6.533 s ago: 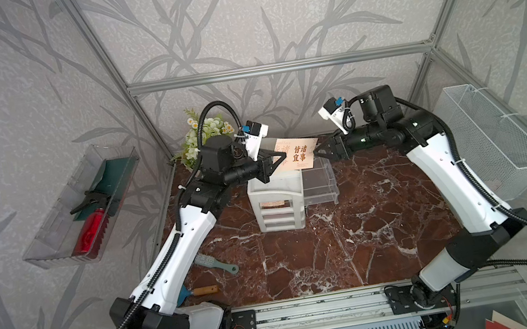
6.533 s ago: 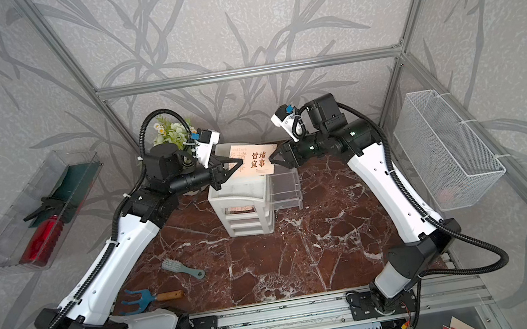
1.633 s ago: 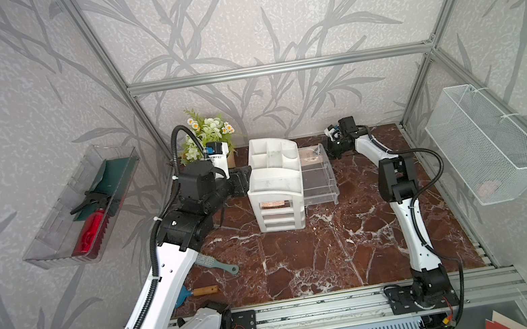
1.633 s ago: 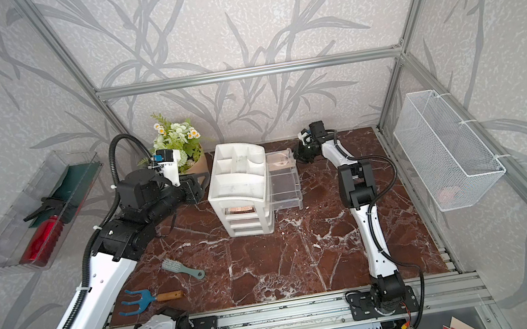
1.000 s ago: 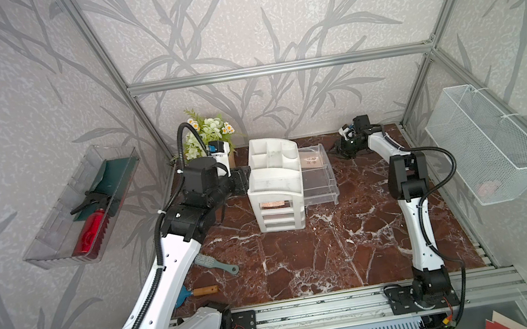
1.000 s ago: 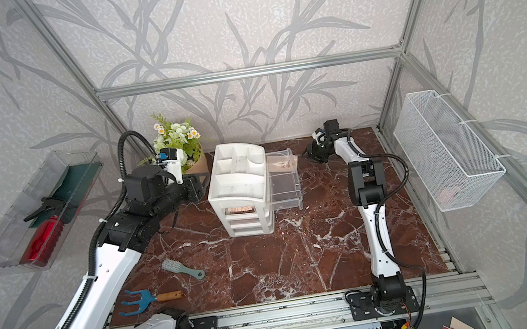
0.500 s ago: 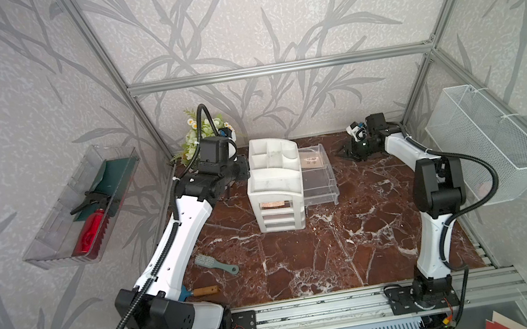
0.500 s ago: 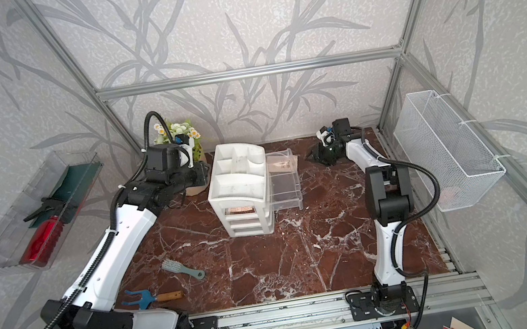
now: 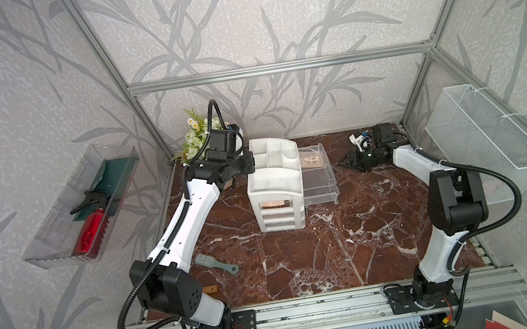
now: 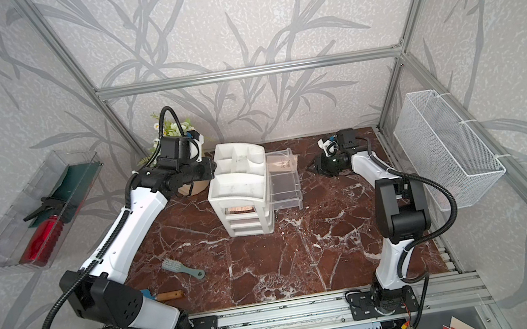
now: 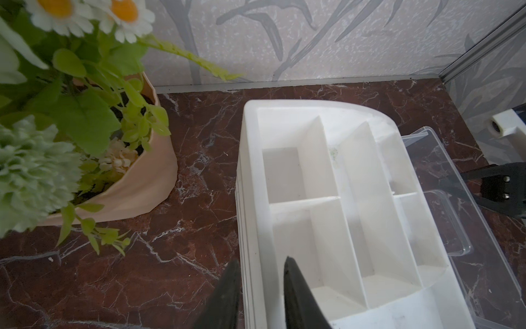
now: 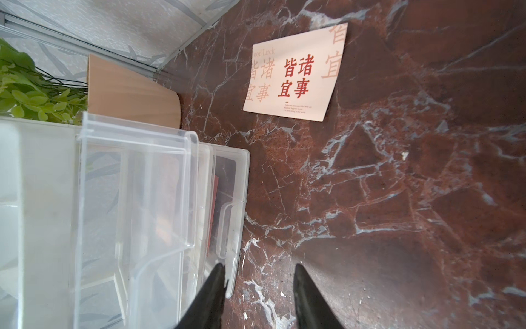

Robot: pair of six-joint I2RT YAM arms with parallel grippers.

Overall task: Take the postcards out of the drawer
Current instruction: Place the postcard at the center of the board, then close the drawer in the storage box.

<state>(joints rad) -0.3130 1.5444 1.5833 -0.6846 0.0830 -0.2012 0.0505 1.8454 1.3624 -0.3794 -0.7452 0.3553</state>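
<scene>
One cream postcard with red characters lies flat on the marble behind the clear pulled-out drawers; in a top view this postcard shows through the upper drawer. A red card edge shows inside a lower drawer, and another card sits in the white organizer. My left gripper stands astride the organizer's left wall, the outer finger against it and the inner one a little off. My right gripper is open and empty, low over the marble beside the drawer fronts.
A flower pot stands just left of the organizer, close to my left wrist. A grey brush and a wooden-handled tool lie at the front left. A wall tray hangs left, a wire basket right.
The postcard that my left gripper held above the organizer now lies on the marble. My left gripper has come to the organizer's wall and opened a little. My right gripper has come down lower.
</scene>
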